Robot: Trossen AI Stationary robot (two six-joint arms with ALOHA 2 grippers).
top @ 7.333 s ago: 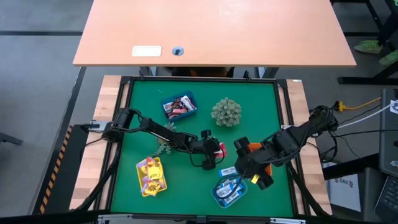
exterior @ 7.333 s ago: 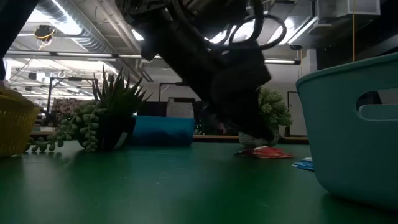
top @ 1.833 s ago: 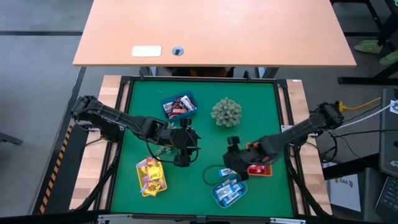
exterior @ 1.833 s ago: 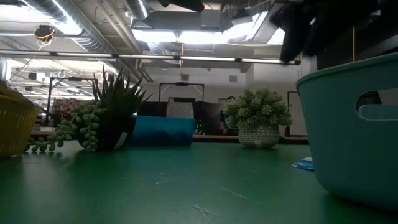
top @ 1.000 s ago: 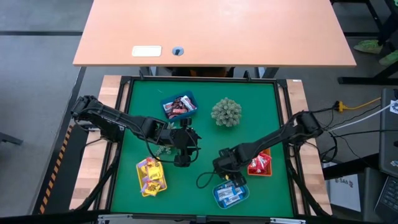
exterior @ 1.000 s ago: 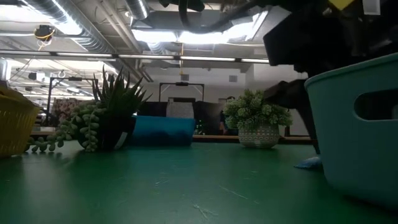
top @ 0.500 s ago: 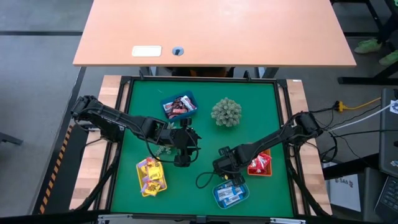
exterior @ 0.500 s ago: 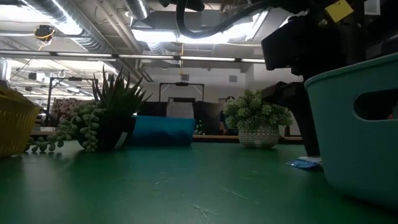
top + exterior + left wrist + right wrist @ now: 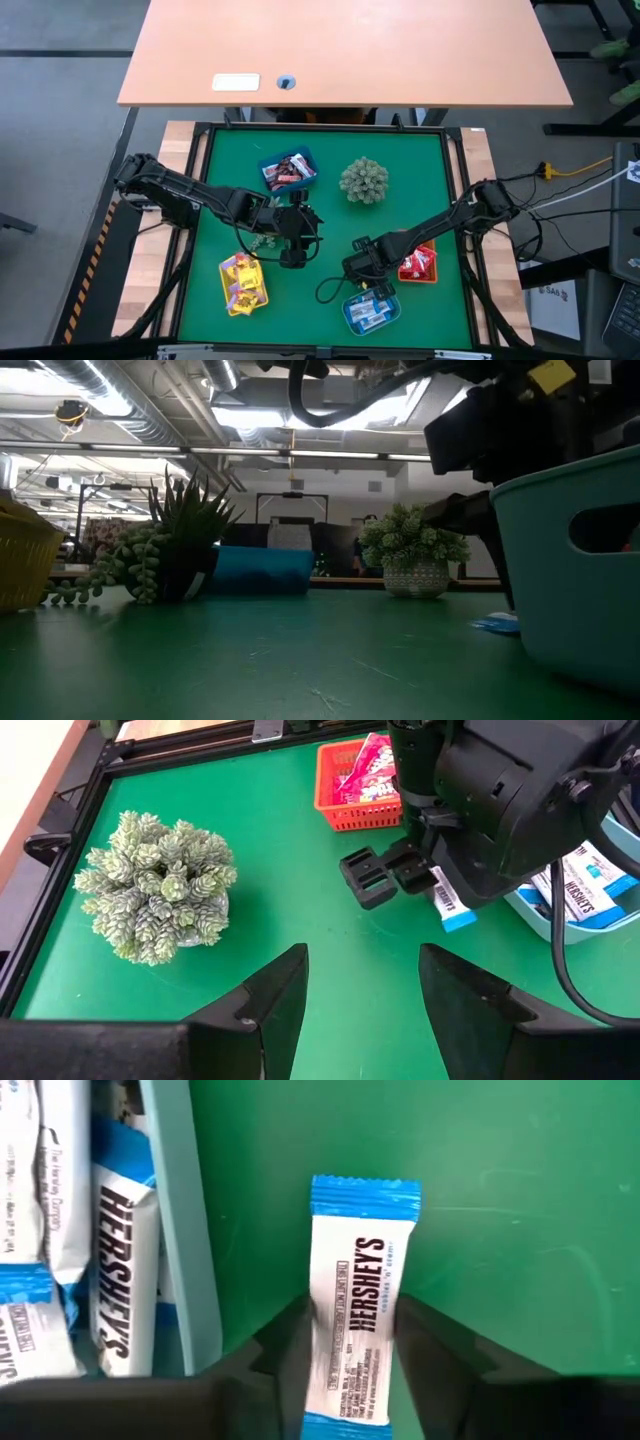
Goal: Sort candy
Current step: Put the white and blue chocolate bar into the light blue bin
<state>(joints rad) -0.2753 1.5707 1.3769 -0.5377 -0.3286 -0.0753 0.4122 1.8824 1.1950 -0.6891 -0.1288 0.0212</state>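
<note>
A blue-and-white wrapped candy (image 9: 360,1310) lies flat on the green mat just beside the teal tray (image 9: 180,1230), which holds more of the same kind. My right gripper (image 9: 350,1380) stands over it, pointing down, its fingers closed in on the candy's near end; the left wrist view shows this candy (image 9: 450,905) under that gripper. My left gripper (image 9: 365,990) hangs open and empty above the middle of the mat (image 9: 292,255), well clear of the candy. Red candy fills the orange tray (image 9: 418,265). My right gripper has the candy's two long sides (image 9: 322,1350) between its two fingers (image 9: 280,1350), near the end closest to the wrist. The fingers come from above, pointing steeply down, and lie across the candy. The candy rests flat on the mat, its far end sticking out past the fingers.
A yellow tray (image 9: 243,282) sits near left and a blue tray (image 9: 288,170) far left of centre, both with candy. A round green plant (image 9: 363,180) stands far centre, a spiky one (image 9: 262,238) by my left arm. A cable loops beside the teal tray (image 9: 325,290).
</note>
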